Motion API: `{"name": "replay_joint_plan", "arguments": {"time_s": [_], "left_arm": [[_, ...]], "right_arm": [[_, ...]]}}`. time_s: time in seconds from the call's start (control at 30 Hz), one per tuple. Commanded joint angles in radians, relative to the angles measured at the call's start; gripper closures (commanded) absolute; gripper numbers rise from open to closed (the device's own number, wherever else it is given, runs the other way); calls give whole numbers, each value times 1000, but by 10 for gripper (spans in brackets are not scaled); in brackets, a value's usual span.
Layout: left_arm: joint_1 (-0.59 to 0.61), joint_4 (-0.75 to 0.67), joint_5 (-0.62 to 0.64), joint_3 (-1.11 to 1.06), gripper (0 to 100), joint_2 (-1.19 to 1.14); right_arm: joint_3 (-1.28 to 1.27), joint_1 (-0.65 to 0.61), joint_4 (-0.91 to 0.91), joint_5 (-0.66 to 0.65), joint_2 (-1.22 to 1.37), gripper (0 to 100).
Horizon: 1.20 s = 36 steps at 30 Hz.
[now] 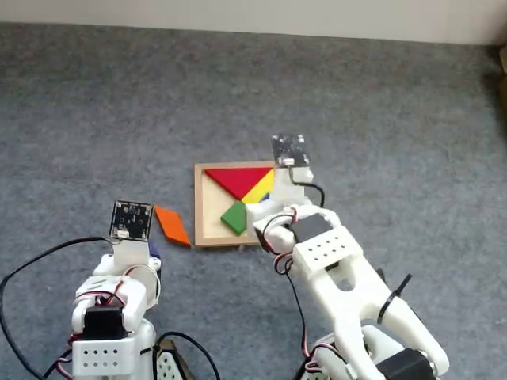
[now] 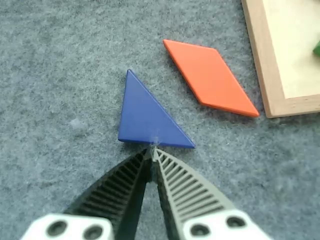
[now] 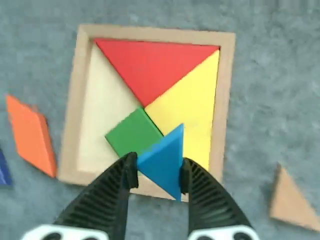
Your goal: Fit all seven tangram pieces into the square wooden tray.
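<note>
Three of the seven are in, by my count. In the wooden tray point(image 1: 200, 207) the red triangle point(image 1: 238, 180) fills the 12 o'clock side, the yellow triangle point(image 1: 263, 188) lies at 3 o'clock, and the green square point(image 1: 234, 216) sits toward 6. The right gripper point(image 3: 158, 167) hangs over the tray's near rim, jaws pinching the light blue triangle point(image 3: 162, 152).

The orange parallelogram point(image 1: 172, 225) lies at the tray's 9 o'clock. The dark blue triangle point(image 2: 145, 117) is nearer 8, and the left gripper point(image 2: 151, 151) has its jaws pressed together at that piece's edge. A tan triangle point(image 3: 292, 200) sits off the tray (easy to miss).

Everything rests on grey carpet point(image 1: 356, 103), with a pale wall strip point(image 1: 317, 16) at 12 o'clock.
</note>
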State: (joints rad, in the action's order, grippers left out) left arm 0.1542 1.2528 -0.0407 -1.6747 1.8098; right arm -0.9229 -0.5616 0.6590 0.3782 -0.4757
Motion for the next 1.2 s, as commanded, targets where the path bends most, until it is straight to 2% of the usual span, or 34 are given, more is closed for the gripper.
{"name": "replay_joint_plan", "arguments": {"time_s": [0.0, 0.1, 0.2, 0.33, 0.47, 0.73, 1.0, 1.17], "left_arm": [[8, 3, 9, -21, 974, 1], [8, 3, 9, -21, 974, 1], [8, 3, 9, -21, 974, 1], [8, 3, 9, -21, 974, 1], [8, 3, 9, -21, 974, 1], [8, 3, 9, -21, 974, 1], [8, 3, 9, -21, 974, 1], [8, 3, 9, -21, 974, 1]], "right_arm": [[4, -16, -36, 350, -39, 968], [12, -16, -39, 385, -39, 968], [13, -15, -39, 500, -39, 967], [24, -16, -61, 532, -39, 964], [25, -19, -67, 635, -39, 964], [62, -30, -56, 609, 24, 964], [349, -28, 239, 615, 177, 964], [423, -28, 280, 664, 243, 964]]}}
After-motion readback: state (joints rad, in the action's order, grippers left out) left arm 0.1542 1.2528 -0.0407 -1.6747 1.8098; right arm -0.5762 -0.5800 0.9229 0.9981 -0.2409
